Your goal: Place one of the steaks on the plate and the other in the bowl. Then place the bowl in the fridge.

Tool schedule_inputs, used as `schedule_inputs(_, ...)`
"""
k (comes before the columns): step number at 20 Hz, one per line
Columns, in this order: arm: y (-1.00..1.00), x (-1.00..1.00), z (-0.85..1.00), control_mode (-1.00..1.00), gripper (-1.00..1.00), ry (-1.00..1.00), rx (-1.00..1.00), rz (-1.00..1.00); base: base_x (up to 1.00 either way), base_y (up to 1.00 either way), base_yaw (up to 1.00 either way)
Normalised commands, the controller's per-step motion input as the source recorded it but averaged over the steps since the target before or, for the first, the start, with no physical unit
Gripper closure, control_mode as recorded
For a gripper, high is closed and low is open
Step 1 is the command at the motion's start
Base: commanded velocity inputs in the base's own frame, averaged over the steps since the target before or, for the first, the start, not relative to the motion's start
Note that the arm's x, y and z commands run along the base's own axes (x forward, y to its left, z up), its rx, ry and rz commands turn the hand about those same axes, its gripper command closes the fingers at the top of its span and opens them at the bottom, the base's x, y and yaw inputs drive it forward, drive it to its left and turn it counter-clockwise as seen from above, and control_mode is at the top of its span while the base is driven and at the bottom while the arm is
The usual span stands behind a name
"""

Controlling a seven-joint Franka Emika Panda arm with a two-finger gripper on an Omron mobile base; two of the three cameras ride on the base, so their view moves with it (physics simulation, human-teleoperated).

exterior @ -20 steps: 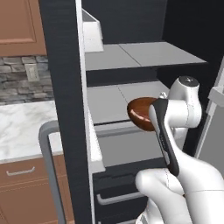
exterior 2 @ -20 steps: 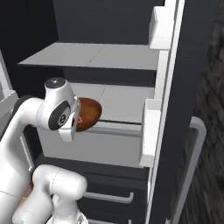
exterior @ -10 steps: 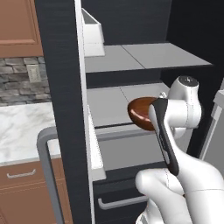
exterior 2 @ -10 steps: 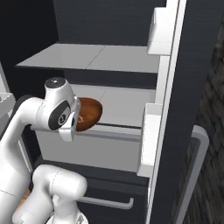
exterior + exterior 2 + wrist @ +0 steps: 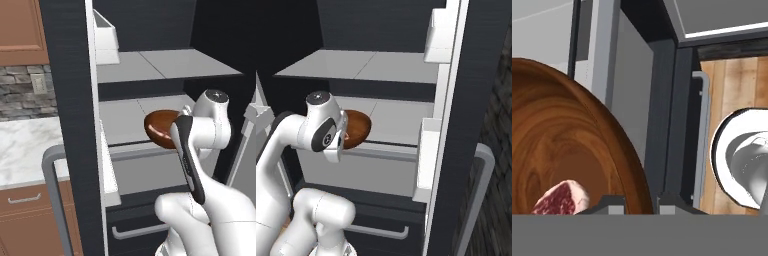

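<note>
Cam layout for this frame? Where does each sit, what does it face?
Left base view: behind the arm's left, facing the open fridge; arm at lower right, bowl at the shelf.
Right base view: behind its right, same fridge and bowl; arm at lower left.
Hand view: on the hand, along the tool; bowl rim, steak.

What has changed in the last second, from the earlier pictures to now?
The base has rolled slightly closer to the fridge. The end effector stays shut on the bowl, held at the front of the fridge's middle shelf, with a steak inside.
</note>
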Motion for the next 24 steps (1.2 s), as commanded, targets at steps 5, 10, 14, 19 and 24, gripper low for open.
schedule_inputs(5,0.00,0.10,-0.33,-1.00,1.00,-0.17,0.02,0.00,0.00,0.00,0.00)
schedule_inputs(10,-0.03,0.39,-0.03,-1.00,1.00,-0.05,0.00,0.00,0.00,0.00,0.00)
schedule_inputs(14,-0.02,0.46,0.00,-1.00,1.00,0.01,0.00,0.00,0.00,0.00,0.00)
schedule_inputs(19,0.00,0.56,0.00,-1.00,1.00,0.04,0.00,0.00,0.00,0.00,0.00)
schedule_inputs(24,0.00,0.73,-0.01,-1.00,1.00,0.05,0.00,-0.01,0.00,0.00,0.00)
